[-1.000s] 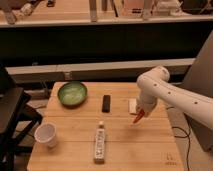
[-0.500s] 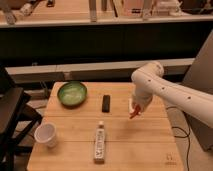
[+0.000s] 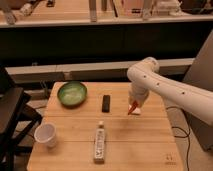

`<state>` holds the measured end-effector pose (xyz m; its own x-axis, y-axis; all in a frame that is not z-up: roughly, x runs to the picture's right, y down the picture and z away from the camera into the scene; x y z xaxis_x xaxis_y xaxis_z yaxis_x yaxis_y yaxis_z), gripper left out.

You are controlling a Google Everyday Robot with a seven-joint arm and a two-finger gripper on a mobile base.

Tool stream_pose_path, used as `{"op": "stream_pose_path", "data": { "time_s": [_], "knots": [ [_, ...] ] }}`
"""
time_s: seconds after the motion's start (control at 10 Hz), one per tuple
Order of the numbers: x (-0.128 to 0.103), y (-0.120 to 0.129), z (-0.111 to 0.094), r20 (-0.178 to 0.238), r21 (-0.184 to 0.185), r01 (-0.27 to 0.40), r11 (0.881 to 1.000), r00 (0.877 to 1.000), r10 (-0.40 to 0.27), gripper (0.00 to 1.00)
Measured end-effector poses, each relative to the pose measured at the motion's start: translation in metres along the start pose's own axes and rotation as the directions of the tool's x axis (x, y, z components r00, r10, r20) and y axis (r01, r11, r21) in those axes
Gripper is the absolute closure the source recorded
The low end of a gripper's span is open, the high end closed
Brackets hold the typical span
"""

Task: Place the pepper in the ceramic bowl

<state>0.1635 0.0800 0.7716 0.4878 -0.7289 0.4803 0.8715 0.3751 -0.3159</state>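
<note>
gripper (image 3: 134, 103) pinched tight on the pepper (image 3: 132, 110), a small orange-red tapered piece with its tip pointing down-left, just over the planked wood table (image 3: 150, 145), right of the flat black rectangular remote (image 3: 106, 103). looks clear of the surface, hard to be sure. ceramic bowl (image 3: 72, 94), round, shallow, glossy green, sits well apart at back left. white paper cup (image 3: 45, 135) front left, pale bottle (image 3: 100, 144) lying flat mid-front

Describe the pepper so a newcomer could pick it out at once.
Start at the wooden table, then follow the white arm down to its gripper, above the table's right half, right of the black remote. The pepper is pinched in that shut gripper: small, orange-red, tapered, the only red thing there.
</note>
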Motion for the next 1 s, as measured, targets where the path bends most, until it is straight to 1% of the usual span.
{"op": "stream_pose_path", "data": {
  "time_s": [0.2,0.4,0.6,1.0],
  "knots": [
    [0.004,-0.005,-0.002,-0.015,-0.003,0.018,1.0,1.0,-0.018,0.98],
    [0.004,-0.024,-0.006,-0.03,0.003,0.049,0.999,0.998,-0.049,0.98],
    [0.009,-0.034,-0.009,-0.046,0.004,0.066,0.998,0.997,-0.066,0.98],
    [0.007,-0.051,-0.006,-0.053,0.0,0.104,0.995,0.993,-0.103,0.98]
  ]
}}
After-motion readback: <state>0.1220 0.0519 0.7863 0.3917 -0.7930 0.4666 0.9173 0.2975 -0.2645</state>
